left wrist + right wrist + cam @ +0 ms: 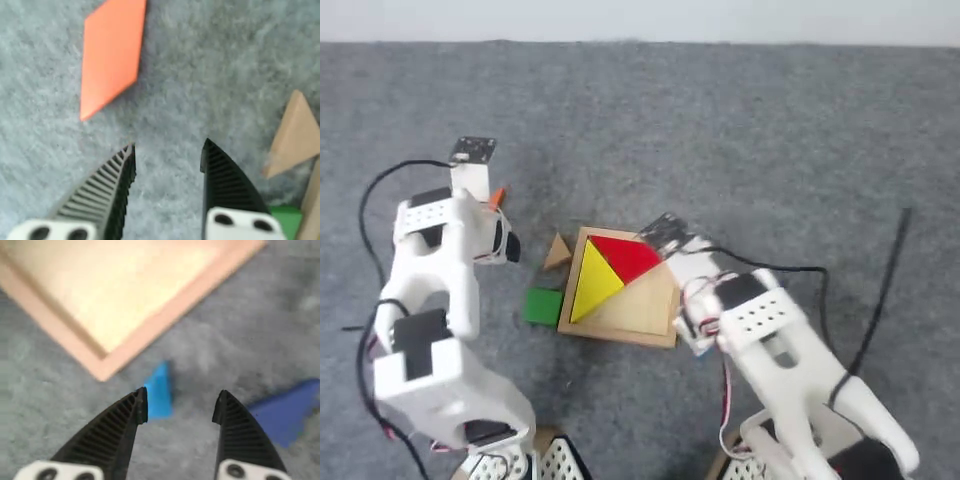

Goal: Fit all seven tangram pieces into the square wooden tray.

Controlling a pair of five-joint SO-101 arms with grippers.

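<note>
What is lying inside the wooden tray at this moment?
Inside the tray, a red triangle and a yellow triangle lie touching; the rest is bare wood. The right arm covers one edge.

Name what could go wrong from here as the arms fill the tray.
1. The light blue piece sits off-centre in the open right gripper, beside the tray corner: closing may push it away or bump the tray.
2. A bump could shift the red triangle and the yellow triangle inside.
3. The orange piece lies flat on carpet ahead of the open left gripper; the fingers may slide over it.
</note>
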